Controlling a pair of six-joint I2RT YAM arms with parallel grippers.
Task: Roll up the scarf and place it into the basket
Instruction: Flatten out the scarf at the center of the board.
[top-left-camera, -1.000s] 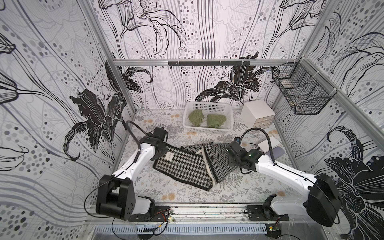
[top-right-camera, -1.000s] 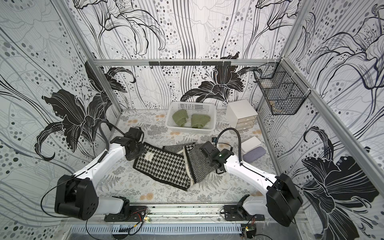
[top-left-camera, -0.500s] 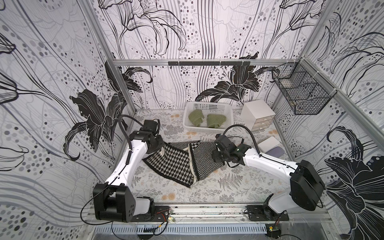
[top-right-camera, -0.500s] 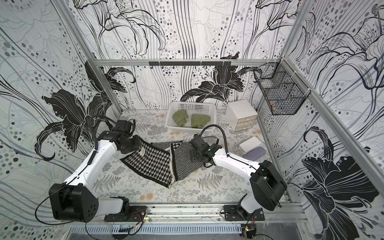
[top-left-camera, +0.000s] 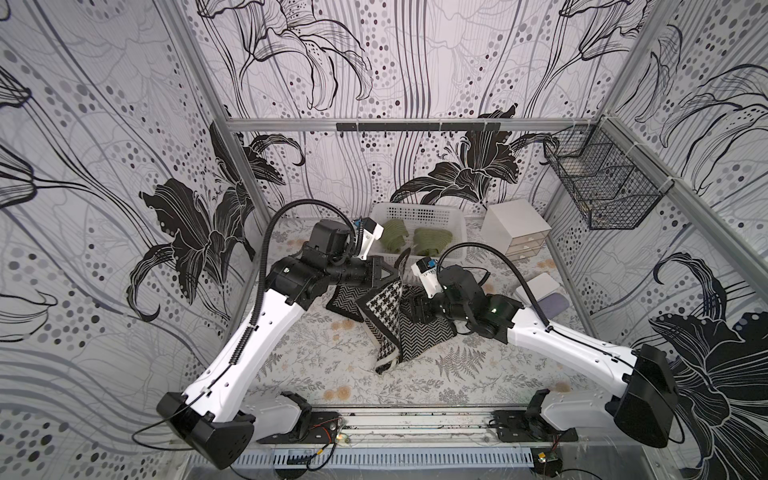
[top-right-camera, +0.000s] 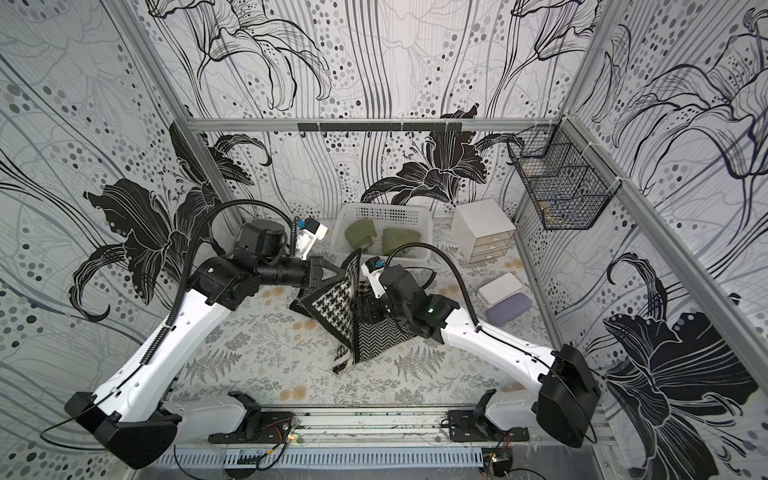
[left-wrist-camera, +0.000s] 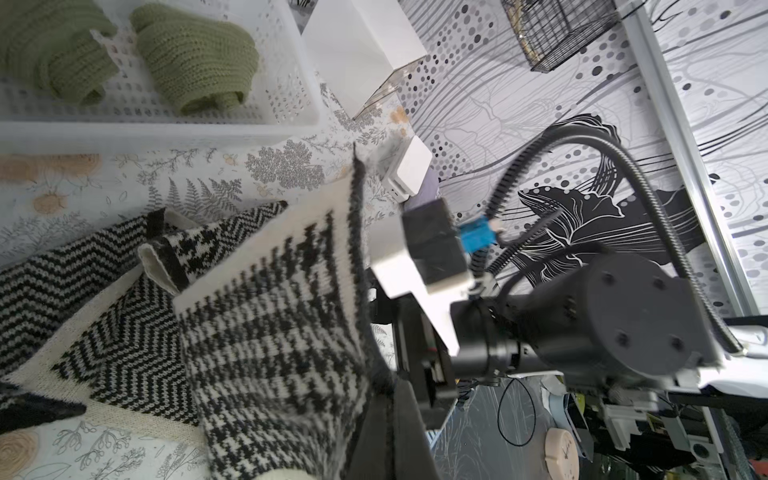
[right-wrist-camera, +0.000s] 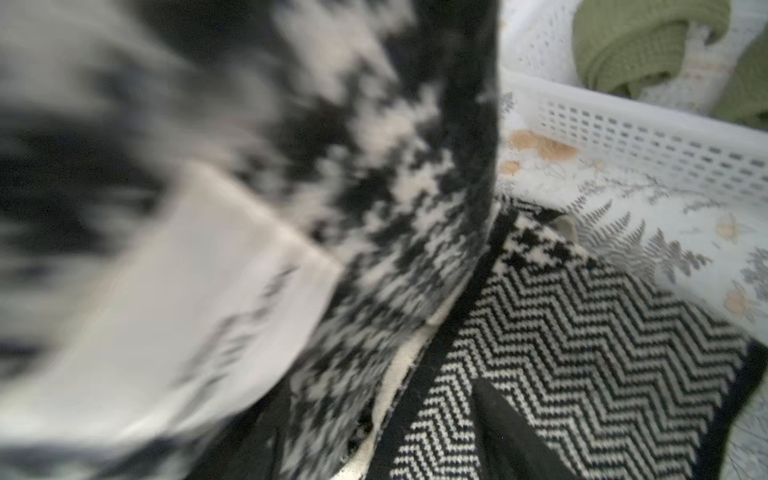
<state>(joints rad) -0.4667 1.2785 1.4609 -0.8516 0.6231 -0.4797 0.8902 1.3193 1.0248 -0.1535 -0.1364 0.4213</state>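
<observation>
The black-and-white scarf (top-left-camera: 384, 307) (top-right-camera: 332, 309), houndstooth on one face and herringbone on the other, lies bunched mid-table in front of the white perforated basket (top-left-camera: 415, 210) (top-right-camera: 386, 208). My left gripper (top-left-camera: 390, 272) (top-right-camera: 343, 272) is shut on the scarf's dark edge and holds it up as a standing flap; the left wrist view shows the closed fingers (left-wrist-camera: 390, 415) pinching the houndstooth cloth (left-wrist-camera: 270, 332). My right gripper (top-left-camera: 411, 309) (top-right-camera: 359, 309) is raised beside the flap, open. One finger (right-wrist-camera: 507, 428) hangs above herringbone cloth (right-wrist-camera: 582, 311); blurred scarf hides the other.
Two green knit rolls (top-left-camera: 395, 239) (top-left-camera: 430, 241) lie in the basket. A white drawer box (top-left-camera: 515, 228) stands right of it. A white box (top-left-camera: 540, 286) and a purple-grey block (top-left-camera: 555, 303) sit by the right wall, where a black wire basket (top-left-camera: 602, 187) hangs.
The scarf lay flat before. My left gripper has carried its edge up and toward the middle, folding the houndstooth part over. My right gripper has shifted left and its jaws have widened.
</observation>
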